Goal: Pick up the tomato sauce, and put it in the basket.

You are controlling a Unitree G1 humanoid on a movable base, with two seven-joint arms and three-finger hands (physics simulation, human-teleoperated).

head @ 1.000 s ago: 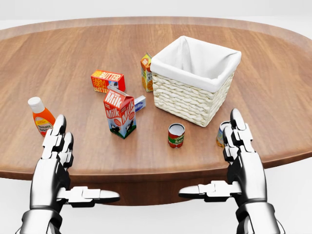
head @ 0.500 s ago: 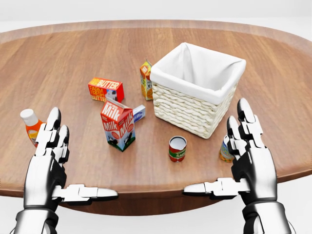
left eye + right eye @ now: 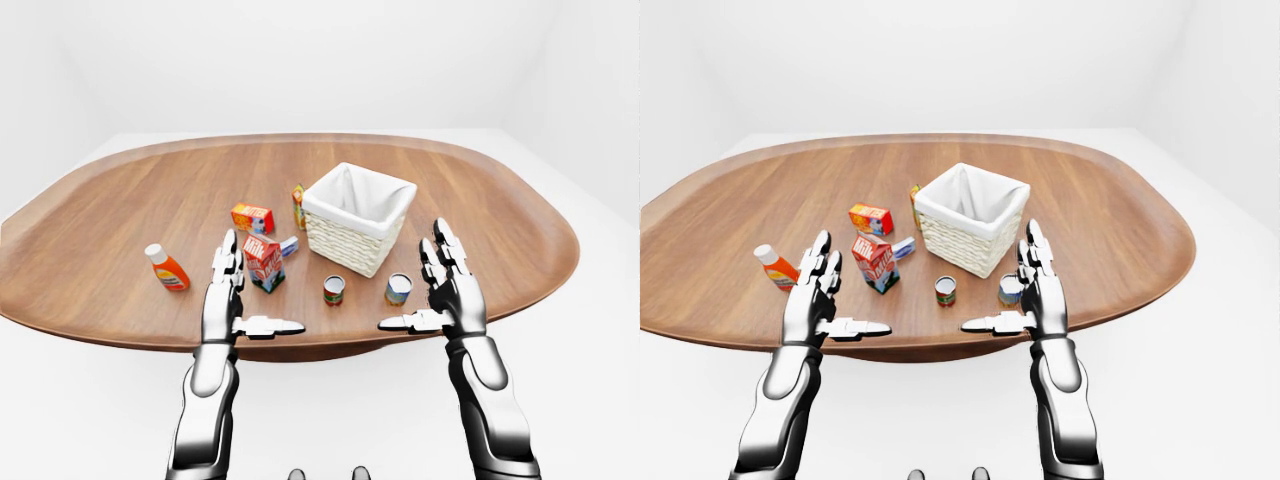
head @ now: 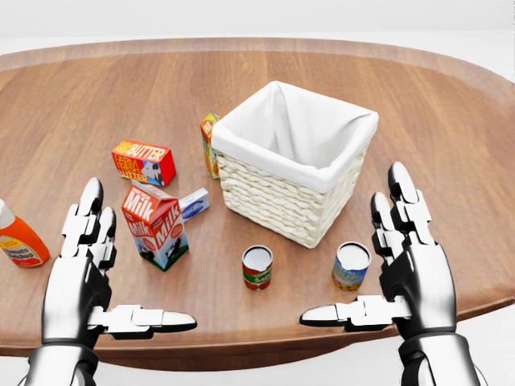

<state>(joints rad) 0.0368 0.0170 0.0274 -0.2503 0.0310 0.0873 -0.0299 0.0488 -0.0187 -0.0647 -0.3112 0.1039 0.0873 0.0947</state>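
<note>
- Right now my left hand (image 4: 84, 273) and my right hand (image 4: 406, 269) hover low in the head view over the table's (image 4: 451, 112) lower edge, both wide open, fingers straight, thumbs pointing inward, holding nothing.
- The tomato sauce (image 4: 259, 267), a small red can, stands upright at lower centre of the head view, between my hands and touching neither.
- The basket (image 4: 290, 161), white-lined wicker, sits just above the can, near the frame's centre.
- A second can (image 4: 351, 266) stands just right of the sauce, close beside my right fingers (image 4: 401, 201).
- A milk carton (image 4: 157, 227) stands left of the sauce, near my left fingers (image 4: 87, 211); a small blue-and-white packet (image 4: 194, 203) lies just behind it.
- A butter box (image 4: 144, 162) lies at upper left, and a juice carton (image 4: 208, 143) stands against the basket's left wall.
- An orange bottle (image 3: 166, 268) stands far left, cropped at the head view's edge.
</note>
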